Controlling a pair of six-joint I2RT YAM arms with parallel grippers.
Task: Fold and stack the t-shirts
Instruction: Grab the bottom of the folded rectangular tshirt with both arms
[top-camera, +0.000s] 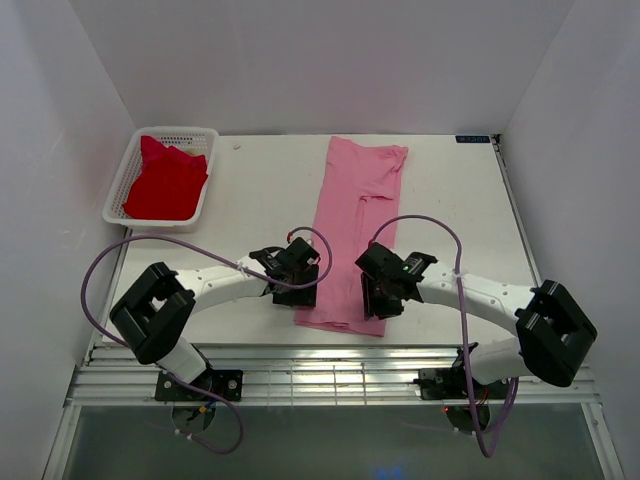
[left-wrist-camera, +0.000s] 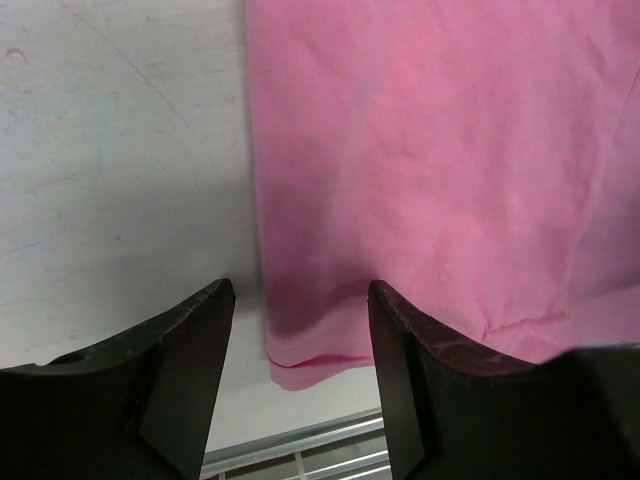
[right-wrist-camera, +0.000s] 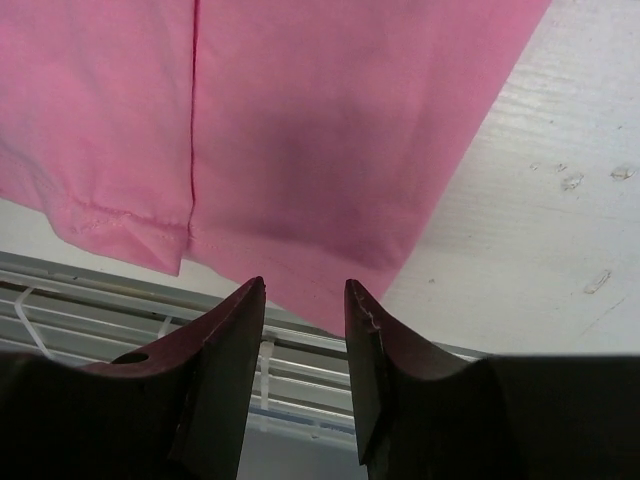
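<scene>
Pink t-shirt (top-camera: 355, 225) lies flat mid-table (top-camera: 250, 200), folded into a long strip running from the far side to the near edge. Its hem is just short of the metal rail (top-camera: 330, 375).

Red t-shirt (top-camera: 165, 185) is bunched in the white mesh basket (top-camera: 207, 133) at the far left corner, well apart from the pink one.

My left gripper (left-wrist-camera: 300, 295) hovers over the strip's near left corner, jaws wide, nothing between them.

My right gripper (right-wrist-camera: 305, 290) hangs over the near right hem, jaws parted more narrowly, clamping nothing.

Small dark label (top-camera: 472, 139) on the far right table edge; I can't read the print. I see no brand marks on the cloth.
</scene>
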